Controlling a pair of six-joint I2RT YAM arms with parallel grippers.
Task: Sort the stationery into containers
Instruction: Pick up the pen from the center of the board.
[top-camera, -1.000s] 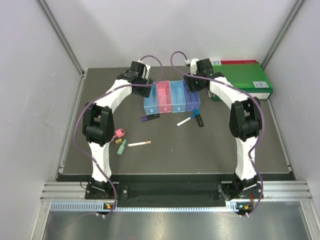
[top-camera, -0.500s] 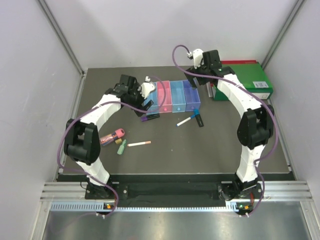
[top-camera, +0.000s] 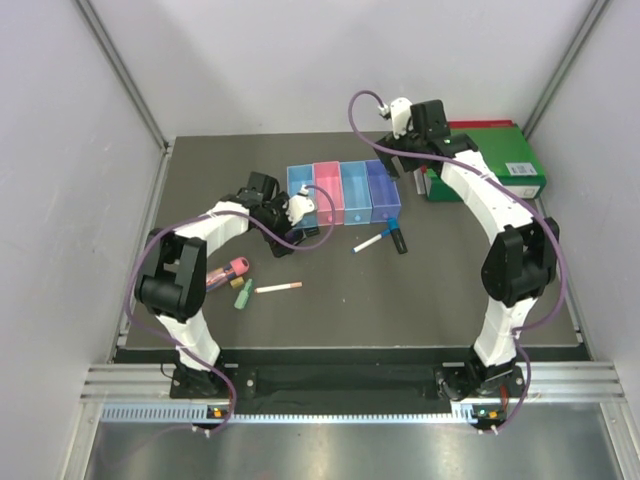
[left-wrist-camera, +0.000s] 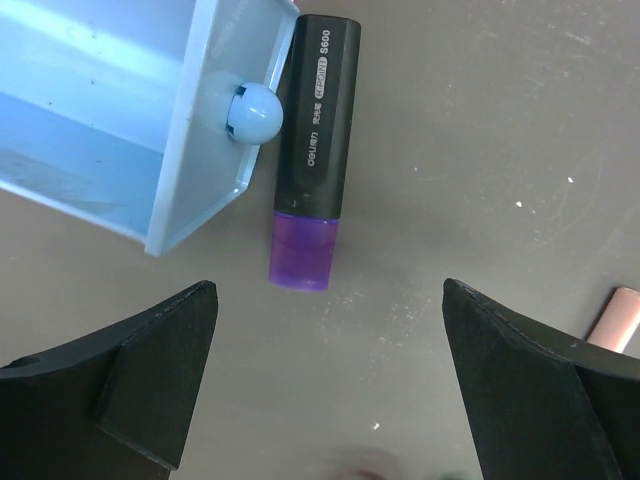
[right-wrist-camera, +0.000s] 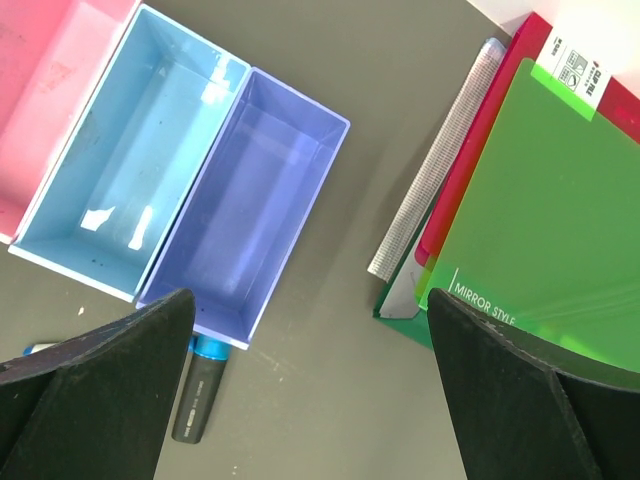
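The containers (top-camera: 343, 192) are a joined row of light blue, pink, light blue and purple-blue boxes, all empty as far as I see. My left gripper (top-camera: 285, 216) is open and empty, low by the front of the left blue box (left-wrist-camera: 190, 150); a purple-black highlighter (left-wrist-camera: 313, 150) lies just beyond its open jaws (left-wrist-camera: 330, 370). My right gripper (top-camera: 400, 158) is open and empty above the mat between the purple-blue box (right-wrist-camera: 250, 210) and the binder. A dark blue highlighter (top-camera: 398, 238), a blue-ended white pen (top-camera: 369, 242), a pink-capped clear tube, a green highlighter (top-camera: 242, 293) and a pink-ended white pen (top-camera: 278, 287) lie on the mat.
A large green binder (top-camera: 488, 168) lies at the back right, and it fills the right side of the right wrist view (right-wrist-camera: 540, 220). Grey walls close in the mat on three sides. The left arm's purple cable loops over the mat near the left box.
My left gripper has come off the boxes, forward and down to the mat by the purple-black highlighter. My right gripper has moved back and right, away from the purple-blue box.
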